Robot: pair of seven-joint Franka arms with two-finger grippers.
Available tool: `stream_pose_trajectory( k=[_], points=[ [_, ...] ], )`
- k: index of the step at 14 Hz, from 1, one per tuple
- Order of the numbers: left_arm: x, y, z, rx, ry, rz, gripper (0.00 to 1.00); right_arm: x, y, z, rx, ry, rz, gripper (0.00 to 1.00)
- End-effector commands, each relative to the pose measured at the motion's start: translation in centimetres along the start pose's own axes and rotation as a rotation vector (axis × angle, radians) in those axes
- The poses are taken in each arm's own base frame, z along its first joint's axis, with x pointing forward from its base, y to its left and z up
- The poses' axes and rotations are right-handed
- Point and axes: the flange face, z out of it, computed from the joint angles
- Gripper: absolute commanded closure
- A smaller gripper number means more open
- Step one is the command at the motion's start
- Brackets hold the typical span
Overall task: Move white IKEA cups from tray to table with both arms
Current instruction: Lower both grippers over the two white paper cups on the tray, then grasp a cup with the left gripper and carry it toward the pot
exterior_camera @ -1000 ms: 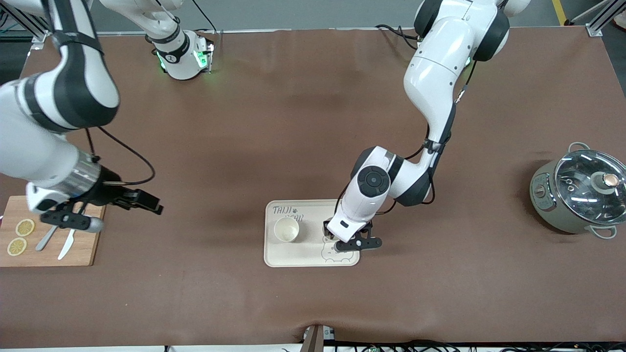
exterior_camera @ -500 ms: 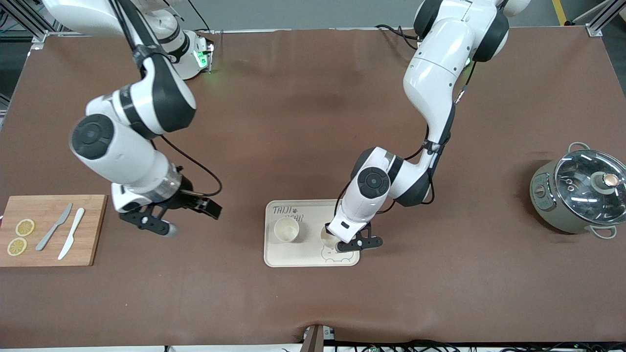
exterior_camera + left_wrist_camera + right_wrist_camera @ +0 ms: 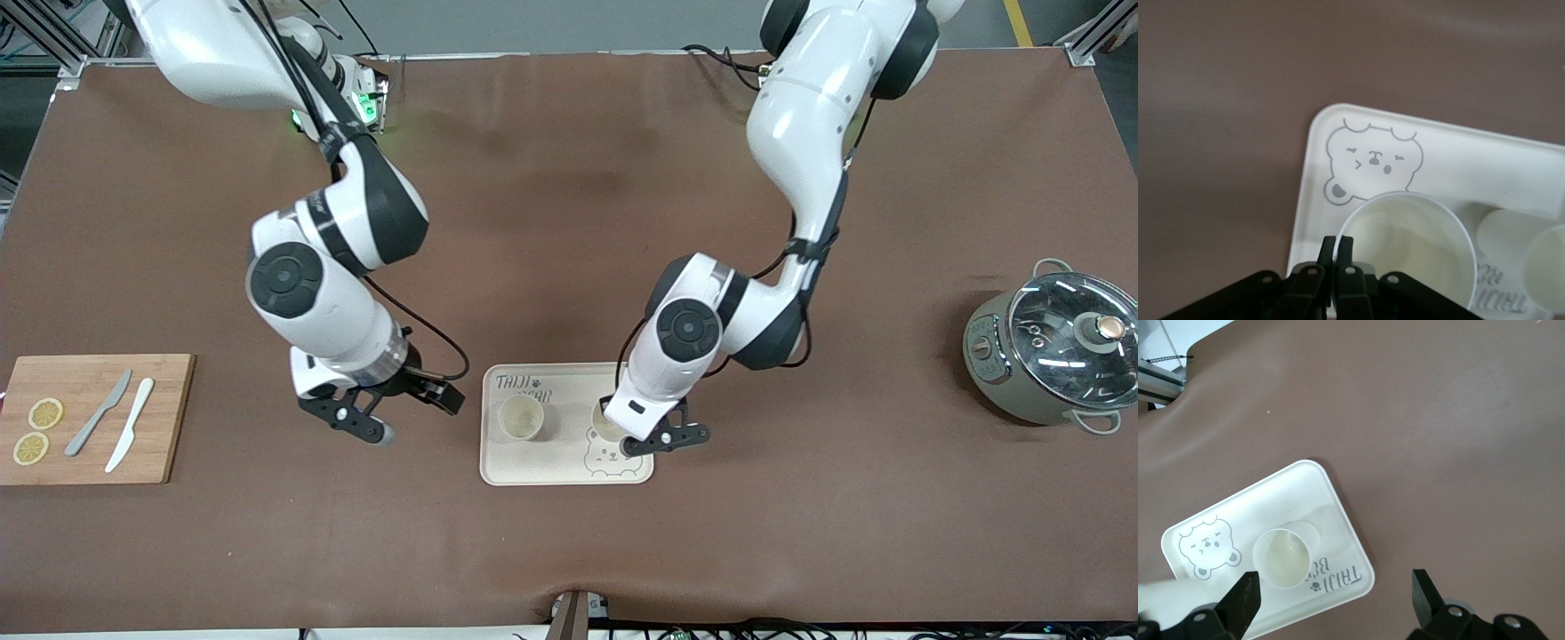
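Observation:
A cream tray with a bear print [image 3: 569,467] lies mid-table. One white IKEA cup [image 3: 521,418] stands upright on it, seen also in the right wrist view [image 3: 1281,557] and the left wrist view [image 3: 1515,243]. My left gripper [image 3: 616,434] is shut on the rim of the second cup [image 3: 605,420] over the tray's bear end; the left wrist view shows its fingers [image 3: 1327,248] pinching that cup's wall [image 3: 1411,243]. I cannot tell whether this cup touches the tray [image 3: 1451,157]. My right gripper [image 3: 356,420] hangs open and empty over the table, beside the tray toward the right arm's end [image 3: 1337,597].
A wooden cutting board [image 3: 169,418] with two lemon slices and two knives lies at the right arm's end of the table. A grey pot with a glass lid [image 3: 1053,356] stands at the left arm's end.
The right arm has swung from over the cutting board across the table to beside the tray, gripper open. The left gripper has shifted slightly with its cup over the tray.

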Motion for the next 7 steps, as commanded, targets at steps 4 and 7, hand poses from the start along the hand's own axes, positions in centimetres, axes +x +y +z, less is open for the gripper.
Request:
stream_pose_trajectory(
  k=[4,7],
  points=[
    [0.1,-9.6,-15.6,0.068,-0.146,0.009,1.00,-1.6,-2.6,3.7,0.000,0.018,0.028,0.00],
    [-1.4,-16.4,-18.1,0.066,-0.170,0.095,1.00,-2.5,-3.1,5.6,-0.006,0.007,0.015,0.00]
  ],
)
